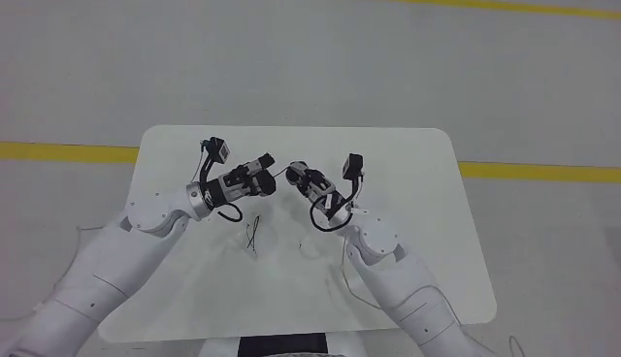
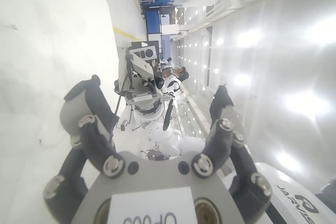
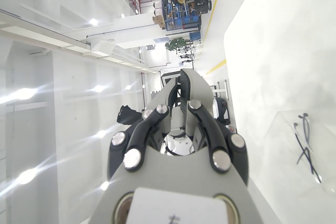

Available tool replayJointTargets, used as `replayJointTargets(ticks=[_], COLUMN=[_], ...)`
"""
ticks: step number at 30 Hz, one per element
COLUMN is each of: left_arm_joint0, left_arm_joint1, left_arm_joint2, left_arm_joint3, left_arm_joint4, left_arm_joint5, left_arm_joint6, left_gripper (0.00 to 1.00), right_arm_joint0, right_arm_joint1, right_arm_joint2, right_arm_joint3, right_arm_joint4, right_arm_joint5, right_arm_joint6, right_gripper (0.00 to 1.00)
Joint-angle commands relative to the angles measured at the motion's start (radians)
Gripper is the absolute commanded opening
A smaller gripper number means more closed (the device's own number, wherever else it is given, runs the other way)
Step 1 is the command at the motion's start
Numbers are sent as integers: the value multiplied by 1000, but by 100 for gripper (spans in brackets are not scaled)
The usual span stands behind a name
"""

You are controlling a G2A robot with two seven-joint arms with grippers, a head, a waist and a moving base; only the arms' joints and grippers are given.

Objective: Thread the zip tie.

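White table point(image 1: 427, 192) on grey floor point(image 1: 291, 56) (yellow line point(image 1: 543, 172) across it).

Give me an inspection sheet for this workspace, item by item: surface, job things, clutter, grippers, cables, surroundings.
Surface: white table, rounded corners.
Job's things: loose black zip ties lying crossed on a clear film, nearer the robot than the grippers.
Clutter: nothing seen.
Grippers: left gripper open, right gripper shut, facing each other over mid-table; whether either holds a tie cannot be told.
Cables: black cable loops at both wrists.
Surroundings: grey floor with yellow lines.
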Motion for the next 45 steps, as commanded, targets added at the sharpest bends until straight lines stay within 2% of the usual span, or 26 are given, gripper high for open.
replayJointTargets(ticks=[1, 5, 7, 22, 45], left_arm_joint0=[1, 2, 2, -2, -1], left_arm_joint1=[0, -1, -2, -6, -11], left_arm_joint2=[-1, -2, -1, 4, 0], left_arm_joint3=[-3, -9, -10, -3, 7], left_arm_joint4=[1, 3, 4, 19, 22], left_arm_joint5=[0, 1, 2, 13, 18], left_arm_joint6=[0, -1, -2, 3, 7], left_gripper=[67, 50, 47, 41, 33], right_arm_joint0=[-3, -7, -8, -21, -25], right_arm_joint1=[0, -2, -4, -12, -20], right_arm_joint2=[1, 3, 2, 17, 16], right_arm_joint3=[-2, 1, 2, -3, -9], right_arm_joint4=[-16, -29, -32, -15, -92], right_arm_joint5=[4, 7, 7, -27, -45], right_arm_joint6=[-5, -8, -6, 22, 49], right_gripper=[0, 0, 0, 0, 0])
